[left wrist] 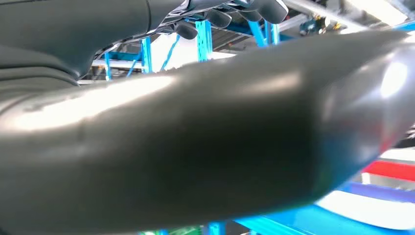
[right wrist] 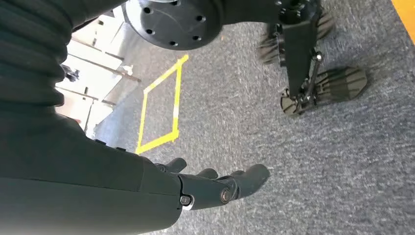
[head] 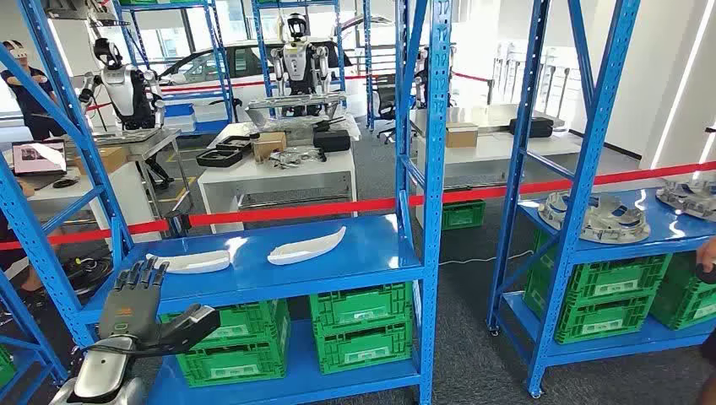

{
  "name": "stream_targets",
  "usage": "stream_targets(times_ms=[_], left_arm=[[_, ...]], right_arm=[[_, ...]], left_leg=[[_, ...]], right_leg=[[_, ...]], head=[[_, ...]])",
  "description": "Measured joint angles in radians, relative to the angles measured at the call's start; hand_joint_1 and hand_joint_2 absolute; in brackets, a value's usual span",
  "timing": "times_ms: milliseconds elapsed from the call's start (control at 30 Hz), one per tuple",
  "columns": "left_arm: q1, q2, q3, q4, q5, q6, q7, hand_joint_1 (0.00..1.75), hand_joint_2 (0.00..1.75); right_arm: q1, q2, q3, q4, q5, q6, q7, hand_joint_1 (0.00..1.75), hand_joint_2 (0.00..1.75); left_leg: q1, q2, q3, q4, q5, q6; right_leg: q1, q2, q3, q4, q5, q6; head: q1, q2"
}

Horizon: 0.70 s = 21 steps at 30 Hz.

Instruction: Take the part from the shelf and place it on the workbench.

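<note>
Nothing lifted yet: my left hand [head: 135, 297] hovers spread and empty just before the shelf [head: 371, 266], both white parts [head: 306, 245] lying on it; right hand [right wrist: 215, 188] hangs slack.

Light: bright, even daylight from rear windows.
Glare: sheen on blue shelf [head: 371, 245].
Focus: left wrist view blurred.

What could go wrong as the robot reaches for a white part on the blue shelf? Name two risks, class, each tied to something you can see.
1. The left hand is raised, open, at the shelf edge, above its level; reaching down, it might strike that edge.
2. Two white parts lie close: the left part and the right part. A wide reach could nudge the wrong one.
</note>
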Motion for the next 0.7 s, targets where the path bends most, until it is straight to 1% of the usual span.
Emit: stream_targets(times_ms=[33, 67, 100, 133, 167, 200, 233, 267, 300, 333, 367, 400, 433, 467, 500, 533, 567, 600, 633, 667, 700], left_arm=[[0.0, 0.007, 0.0, 0.001, 0.001, -0.001, 0.0, 0.0, 0.0], [0.0, 0.012, 0.0, 0.002, 0.002, -0.002, 0.001, 0.0, 0.0], [0.0, 0.024, 0.0, 0.004, 0.004, -0.005, 0.002, 0.0, 0.0], [0.0, 0.035, 0.0, 0.007, 0.004, -0.007, 0.003, 0.0, 0.0], [0.0, 0.043, 0.0, 0.01, 0.005, -0.01, 0.005, 0.0, 0.0], [0.0, 0.05, 0.0, 0.011, 0.006, -0.012, 0.006, 0.0, 0.0], [-0.001, 0.055, 0.0, 0.011, 0.006, -0.014, 0.007, 0.0, 0.0], [-0.004, 0.058, 0.0, 0.008, 0.006, -0.015, 0.008, 0.0, 0.0], [-0.007, 0.062, 0.0, 0.006, 0.006, -0.016, 0.009, 0.0, 0.0], [-0.01, 0.064, 0.0, 0.004, 0.006, -0.016, 0.01, 0.0, 0.0], [-0.01, 0.065, 0.0, 0.003, 0.006, -0.017, 0.01, 0.0, 0.0], [-0.008, 0.067, 0.0, 0.004, 0.006, -0.018, 0.011, 0.0, 0.0], [-0.004, 0.067, 0.0, 0.005, 0.006, -0.019, 0.012, 0.0, 0.0], [0.001, 0.067, 0.0, 0.006, 0.007, -0.02, 0.012, 0.0, 0.0], [0.006, 0.066, 0.0, 0.007, 0.008, -0.021, 0.012, 0.0, 0.0], [0.008, 0.066, 0.0, 0.007, 0.009, -0.021, 0.013, 0.0, 0.0], [0.01, 0.066, 0.0, 0.007, 0.01, -0.021, 0.012, 0.0, 0.0], [0.011, 0.067, 0.0, 0.007, 0.012, -0.02, 0.012, 0.0, 0.0], [0.012, 0.066, 0.0, 0.009, 0.013, -0.018, 0.011, 0.0, 0.0], [0.013, 0.066, 0.0, 0.01, 0.014, -0.017, 0.01, 0.0, 0.0], [0.014, 0.065, 0.0, 0.009, 0.014, -0.016, 0.01, 0.0, 0.0]], right_arm=[[0.0, 0.001, 0.0, 0.0, 0.0, -0.001, 0.002, 0.0, 1.75], [0.0, 0.001, 0.0, 0.0, 0.0, -0.002, 0.003, 0.0, 1.75], [0.001, 0.003, 0.0, 0.0, 0.001, -0.003, 0.006, 0.0, 1.75], [0.002, 0.005, 0.0, 0.001, 0.001, -0.005, 0.008, 0.0, 1.75], [0.003, 0.006, -0.001, 0.002, 0.001, -0.005, 0.01, 0.0, 1.75], [0.003, 0.007, -0.001, 0.002, 0.002, -0.006, 0.011, 0.0, 1.75], [0.002, 0.008, -0.001, 0.003, 0.002, -0.006, 0.012, 0.0, 1.75], [-0.002, 0.007, -0.001, 0.002, 0.002, -0.006, 0.012, 0.0, 1.75], [-0.006, 0.006, -0.001, 0.002, 0.002, -0.005, 0.011, 0.0, 1.75], [-0.011, 0.006, -0.002, 0.001, 0.002, -0.005, 0.009, 0.0, 1.75], [-0.016, 0.005, -0.002, 0.001, 0.002, -0.004, 0.008, 0.0, 1.75], [-0.018, 0.005, -0.002, 0.001, 0.002, -0.004, 0.007, 0.0, 1.75], [-0.018, 0.005, -0.002, 0.001, 0.003, -0.004, 0.006, 0.0, 1.75], [-0.017, 0.005, -0.002, 0.001, 0.004, -0.004, 0.006, 0.0, 1.75], [-0.014, 0.005, -0.002, 0.001, 0.005, -0.004, 0.005, 0.0, 1.75], [-0.012, 0.004, -0.002, 0.001, 0.006, -0.004, 0.004, 0.0, 1.75], [-0.011, 0.004, -0.002, 0.001, 0.008, -0.003, 0.003, 0.0, 1.75], [-0.009, 0.004, -0.002, 0.001, 0.01, -0.003, 0.002, 0.0, 1.75], [-0.006, 0.004, -0.002, 0.002, 0.011, -0.003, 0.002, 0.0, 1.75], [-0.004, 0.004, -0.002, 0.004, 0.011, -0.003, 0.003, 0.0, 1.75], [-0.003, 0.004, -0.002, 0.005, 0.012, -0.003, 0.004, 0.0, 1.75]], left_leg=[[-0.001, 0.0, -0.002, -0.027, 0.012, 0.003], [-0.003, 0.0, -0.002, -0.059, 0.039, 0.007], [-0.007, 0.002, -0.003, -0.122, 0.104, 0.015], [-0.013, 0.004, -0.003, -0.195, 0.192, 0.024], [-0.018, 0.004, 0.001, -0.248, 0.271, 0.032], [-0.022, 0.003, 0.005, -0.283, 0.326, 0.038], [-0.022, 0.001, 0.011, -0.297, 0.342, 0.042], [-0.02, -0.001, 0.022, -0.294, 0.334, 0.045], [-0.017, -0.003, 0.034, -0.296, 0.323, 0.049], [-0.015, -0.004, 0.048, -0.298, 0.313, 0.053], [-0.015, -0.006, 0.064, -0.298, 0.301, 0.057], [-0.015, -0.007, 0.078, -0.299, 0.288, 0.061], [-0.015, -0.008, 0.093, -0.299, 0.274, 0.064], [-0.016, -0.01, 0.109, -0.299, 0.258, 0.066], [-0.017, -0.013, 0.127, -0.299, 0.243, 0.067], [-0.017, -0.016, 0.148, -0.299, 0.226, 0.067], [-0.018, -0.018, 0.171, -0.299, 0.208, 0.066], [-0.019, -0.019, 0.194, -0.299, 0.189, 0.065], [-0.02, -0.02, 0.216, -0.296, 0.169, 0.062], [-0.022, -0.022, 0.232, -0.293, 0.15, 0.058], [-0.023, -0.025, 0.242, -0.292, 0.133, 0.053]], right_leg=[[-0.001, 0.001, 0.012, 0.0, -0.009, 0.001], [-0.002, 0.002, 0.024, -0.001, -0.017, 0.003], [-0.003, 0.003, 0.042, -0.004, -0.034, 0.006], [-0.003, 0.005, 0.063, -0.006, -0.05, 0.011], [-0.002, 0.006, 0.078, -0.01, -0.066, 0.017], [0.001, 0.006, 0.095, -0.016, -0.078, 0.023], [0.004, 0.006, 0.11, -0.016, -0.083, 0.029], [0.006, 0.005, 0.116, -0.009, -0.08, 0.034], [0.007, 0.002, 0.11, 0.018, -0.069, 0.037], [0.008, 0.0, 0.087, 0.064, -0.053, 0.04], [0.009, -0.003, 0.049, 0.125, -0.046, 0.04], [0.011, -0.006, 0.005, 0.188, -0.053, 0.04], [0.014, -0.006, -0.04, 0.238, -0.081, 0.039], [0.017, -0.007, -0.08, 0.27, -0.126, 0.039], [0.02, -0.007, -0.11, 0.277, -0.173, 0.038], [0.021, -0.007, -0.133, 0.261, -0.205, 0.037], [0.022, -0.007, -0.146, 0.225, -0.204, 0.035], [0.021, -0.007, -0.153, 0.173, -0.155, 0.032], [0.022, -0.007, -0.159, 0.11, -0.062, 0.03], [0.023, -0.009, -0.157, 0.064, 0.022, 0.027], [0.025, -0.01, -0.154, 0.033, 0.089, 0.022]], head=[[0.0, 0.0], [0.0, 0.0], [-0.001, 0.0], [-0.001, 0.0], [-0.002, 0.0], [-0.002, 0.0], [-0.002, 0.0], [-0.002, 0.0], [-0.001, 0.0], [0.001, 0.0], [0.002, 0.0], [0.003, 0.0], [0.004, 0.0], [0.005, 0.0], [0.005, 0.0], [0.006, 0.0], [0.007, 0.0], [0.007, 0.0], [0.008, 0.0], [0.008, 0.0], [0.007, 0.0]])
